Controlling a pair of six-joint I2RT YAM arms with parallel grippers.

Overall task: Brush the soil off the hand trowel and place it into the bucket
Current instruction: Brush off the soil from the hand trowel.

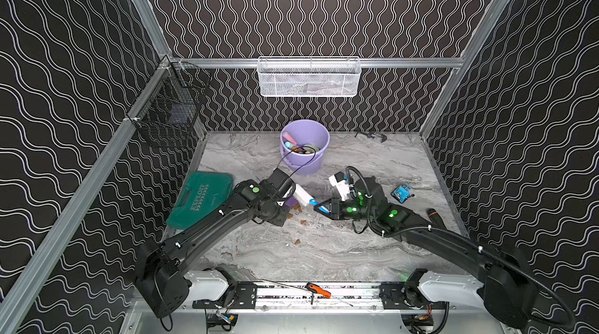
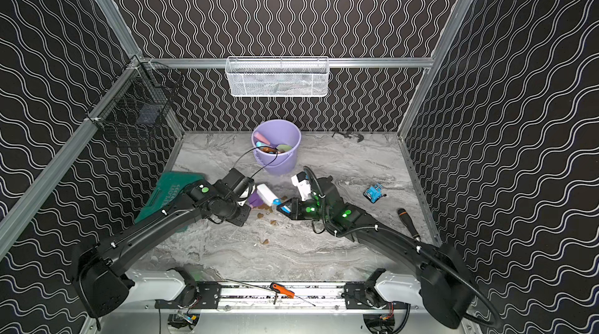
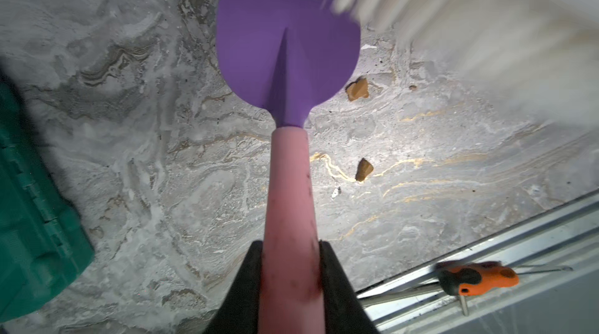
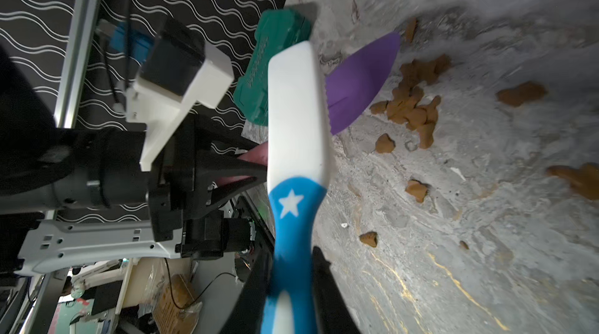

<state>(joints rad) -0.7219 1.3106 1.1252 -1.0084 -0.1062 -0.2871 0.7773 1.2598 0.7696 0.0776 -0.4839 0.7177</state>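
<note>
Purple-bladed hand trowel [image 3: 287, 40] under the brush [image 4: 298, 115], mid-surface, outside the bucket [image 1: 311, 163].

Left gripper [image 3: 290, 244] narrow, clamped on the trowel's pink handle, blade held out just above the marbled surface [image 1: 324, 251]. Right gripper [image 4: 293, 256] narrow too, closed on the blue end of the white brush, bristles blurred across one edge of the blade; contact not certain. Visible blade face plain purple in the left wrist view. Soil [image 4: 411, 105] in brown clumps on the surface, most heaped just beside the blade tip, a few crumbs scattered nearer the front rail. Lilac bucket upright toward the back wall, behind both grippers, coloured items inside, bail handle hanging down its front. Green case [image 1: 201, 199] flat beside the left arm.
</note>
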